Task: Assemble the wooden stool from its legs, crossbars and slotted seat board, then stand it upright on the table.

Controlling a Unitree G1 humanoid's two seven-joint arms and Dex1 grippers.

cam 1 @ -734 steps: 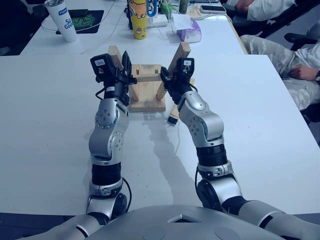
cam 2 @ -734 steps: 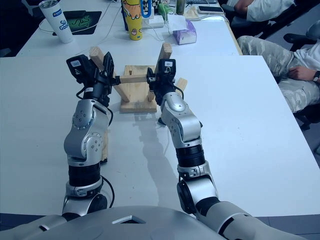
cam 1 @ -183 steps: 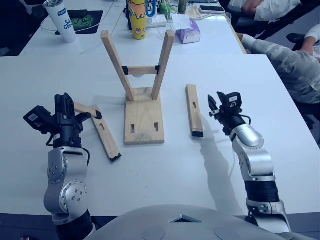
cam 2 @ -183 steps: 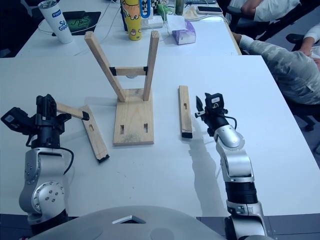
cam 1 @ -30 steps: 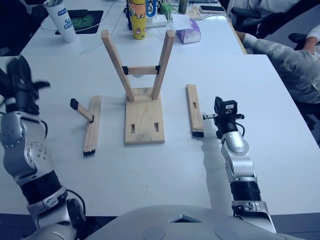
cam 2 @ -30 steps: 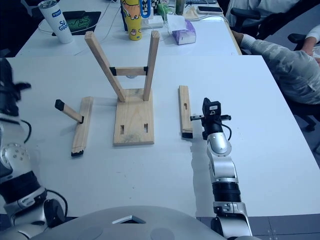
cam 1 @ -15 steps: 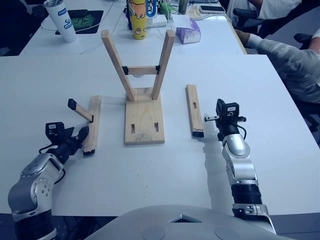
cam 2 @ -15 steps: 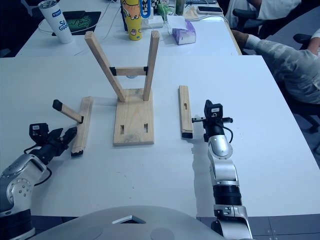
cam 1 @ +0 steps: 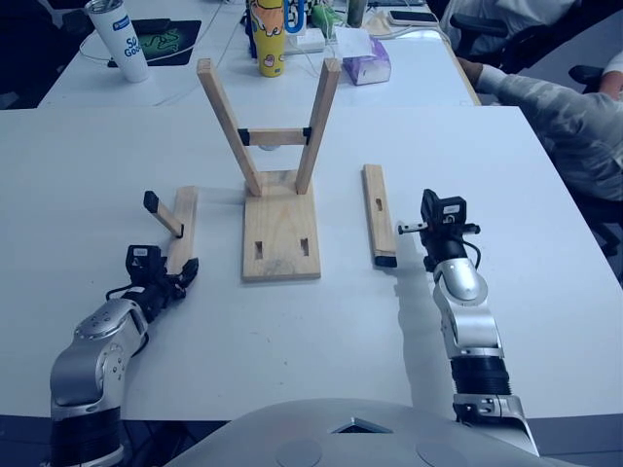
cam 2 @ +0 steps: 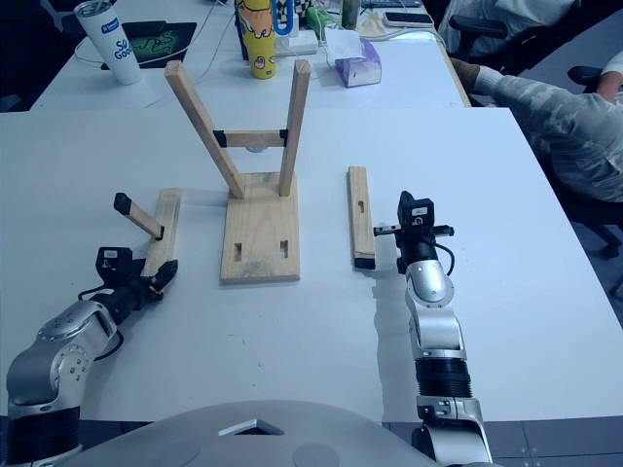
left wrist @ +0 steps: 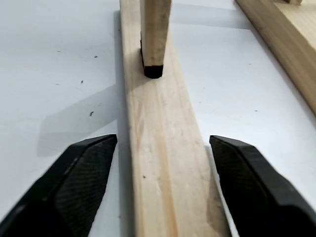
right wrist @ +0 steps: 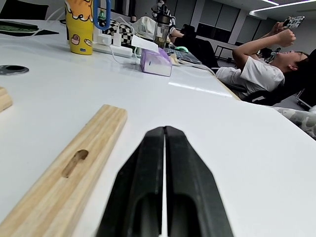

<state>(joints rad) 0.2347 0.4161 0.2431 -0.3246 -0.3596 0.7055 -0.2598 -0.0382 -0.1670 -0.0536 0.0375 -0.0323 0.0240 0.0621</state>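
Cups stand on the far tabletop (cam 1: 409, 78): a white lidded tumbler (cam 1: 119, 37) and a yellow cup (cam 1: 271, 37), their contents hidden, and a purple tissue box (cam 1: 367, 66) with a white sheet rising from its top. A black mat (cam 1: 165, 39) lies beside the tumbler. The near tabletop (cam 1: 506, 175) is white and smooth, with small dark specks showing in the left wrist view. On it the pale, rectangular seat board (cam 1: 281, 238) lies flat, with two slots open at its near end. Two square-section legs (cam 1: 226, 122) rise splayed from its far end, joined by a black-tipped crossbar (cam 1: 277, 137). A slotted loose leg (cam 1: 379, 227) lies flat to its right. To its left lies another leg (cam 1: 181, 233) with a short black-tipped crossbar stub (cam 1: 163, 214) slanting up out of it. The left claw (cam 1: 183, 273) is spread astride this leg's near end, one dark finger on each side of the grainy wood. The right claw (right wrist: 164, 136), its fingers pressed together, is low just beside the loose leg.
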